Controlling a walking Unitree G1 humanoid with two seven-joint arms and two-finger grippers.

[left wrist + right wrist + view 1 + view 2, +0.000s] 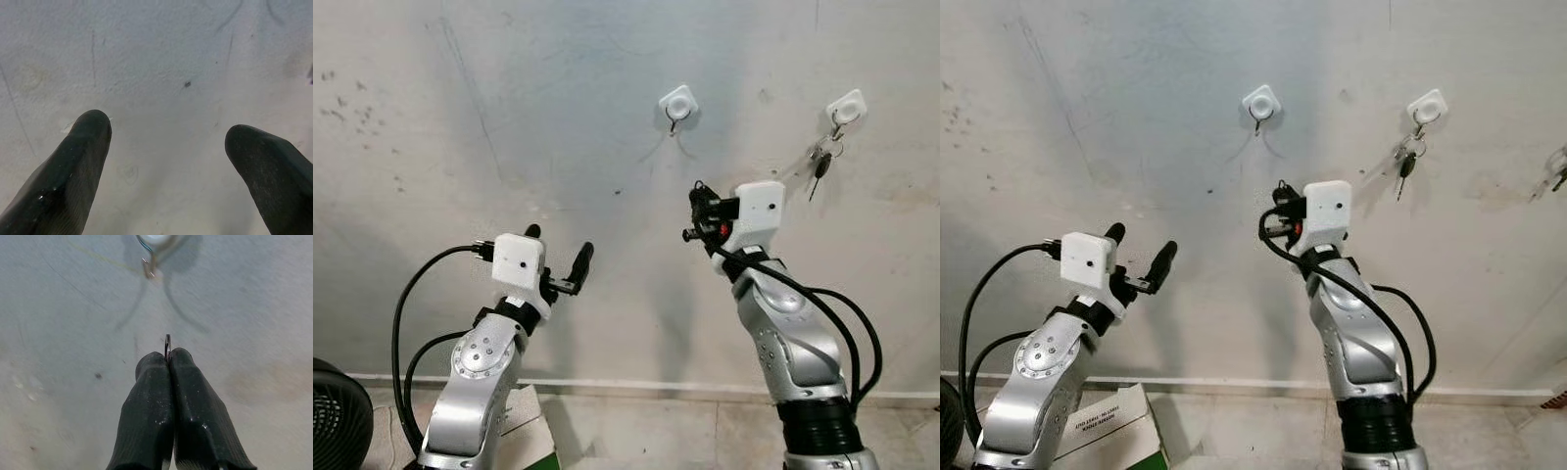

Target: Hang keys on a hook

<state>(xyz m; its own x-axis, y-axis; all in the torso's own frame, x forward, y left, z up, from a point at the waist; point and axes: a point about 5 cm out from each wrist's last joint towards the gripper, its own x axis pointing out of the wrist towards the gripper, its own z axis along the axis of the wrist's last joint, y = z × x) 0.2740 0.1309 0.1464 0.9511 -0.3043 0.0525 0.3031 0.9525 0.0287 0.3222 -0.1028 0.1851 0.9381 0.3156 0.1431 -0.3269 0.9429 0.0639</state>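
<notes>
1. Hook [677,104]: a white, diamond-set pad on the grey wall with a small metal hook hanging from its lower edge; nothing hangs on it.
2. Key ring [167,346]: a thin metal ring, seen edge-on, poking up from between the pressed-together black fingertips of the right gripper [169,358]. It sits below the hook and apart from it. The keys themselves are hidden.
</notes>
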